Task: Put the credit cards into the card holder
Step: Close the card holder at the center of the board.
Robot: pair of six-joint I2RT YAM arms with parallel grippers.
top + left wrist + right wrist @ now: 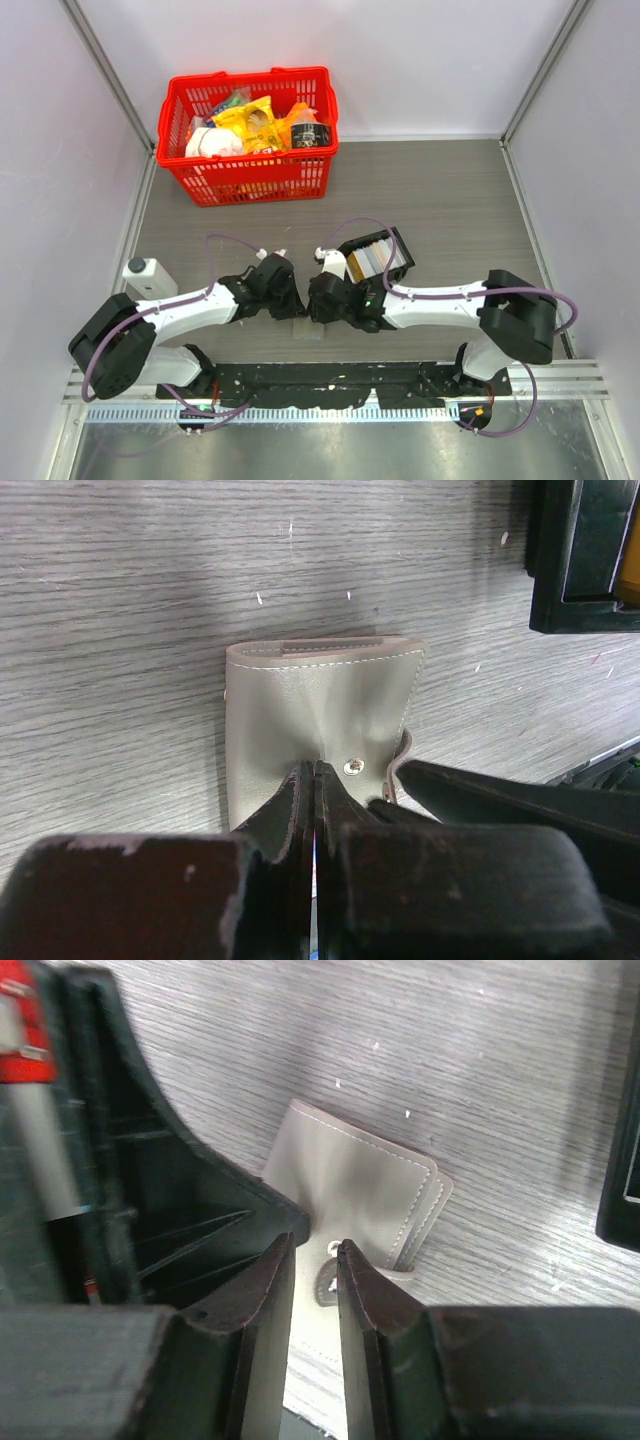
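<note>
Near: left fingers [285, 805] clenched on middle of grey-beige stitched folding card holder [320, 695], which lies on grey wood-grain tabletop [120, 580]. Right fingers [262, 1295] slightly parted, metal-snap tab [328, 1270] between tips. Beyond, to right: black rectangular open tray [403, 262], with pale and tan-orange credit cards [366, 261] inside. Bare tabletop behind. Far: red plastic mesh basket [250, 175] of packets, print too small to read.

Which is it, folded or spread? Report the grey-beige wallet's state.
Spread: the flat grey-beige leather wallet lies open, one half beyond the fingers, the paler half nearer; left hand pinches it.
</note>
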